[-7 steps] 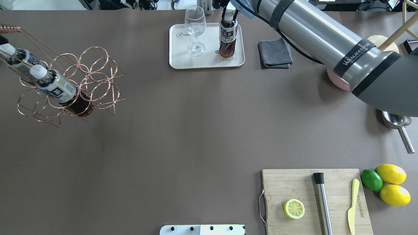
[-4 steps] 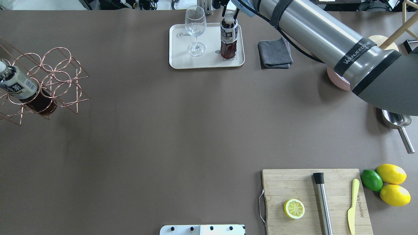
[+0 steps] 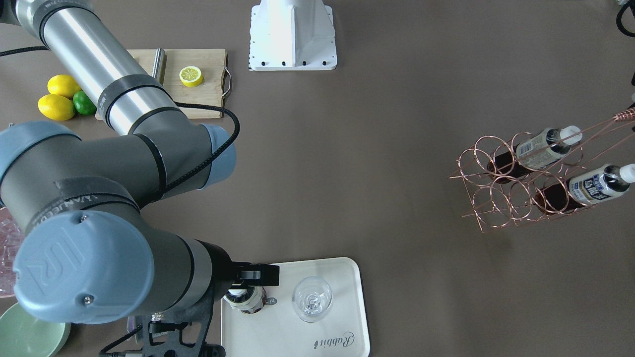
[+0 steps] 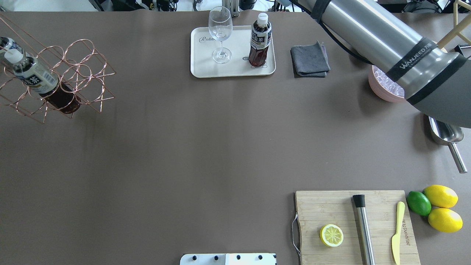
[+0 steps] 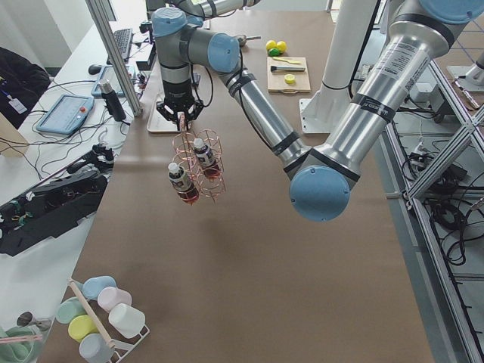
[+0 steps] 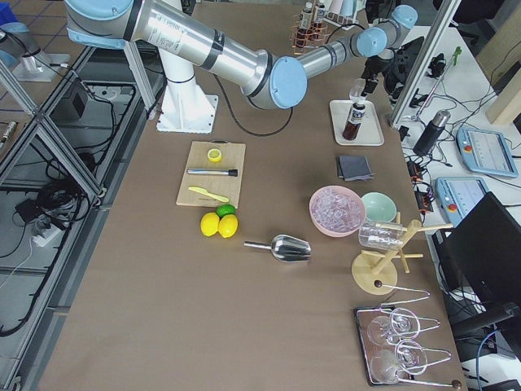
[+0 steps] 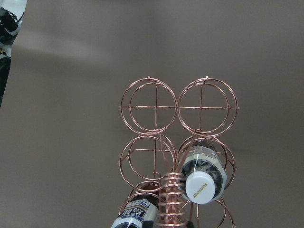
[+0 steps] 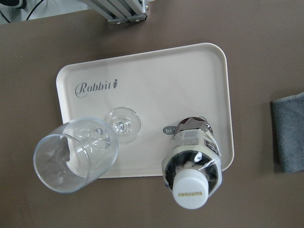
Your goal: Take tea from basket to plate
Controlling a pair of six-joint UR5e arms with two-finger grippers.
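Observation:
One tea bottle (image 4: 259, 42) stands upright on the right side of the cream plate (image 4: 206, 62). It also shows in the right wrist view (image 8: 192, 171). My right gripper (image 3: 248, 287) hovers above its cap, open and clear of it. The copper wire basket (image 4: 70, 79) hangs tilted in the air at the far left with two more tea bottles (image 4: 40, 81) (image 7: 199, 187) in it. Its coiled handle (image 7: 172, 199) runs up toward the left wrist camera. My left gripper (image 5: 181, 113) is at the top of that handle. Its fingers are closed on it.
A wine glass (image 4: 220, 33) stands on the plate just left of the bottle. A grey cloth (image 4: 310, 60), a pink bowl of ice (image 4: 386, 86) and a metal scoop (image 4: 447, 138) lie to the right. A cutting board (image 4: 355, 224) and citrus fruit (image 4: 439, 208) sit near right.
My right gripper's fingers have left the bottle's neck and lifted out of the overhead view. The bottle stays upright on the plate. The hanging basket swung left, then back right.

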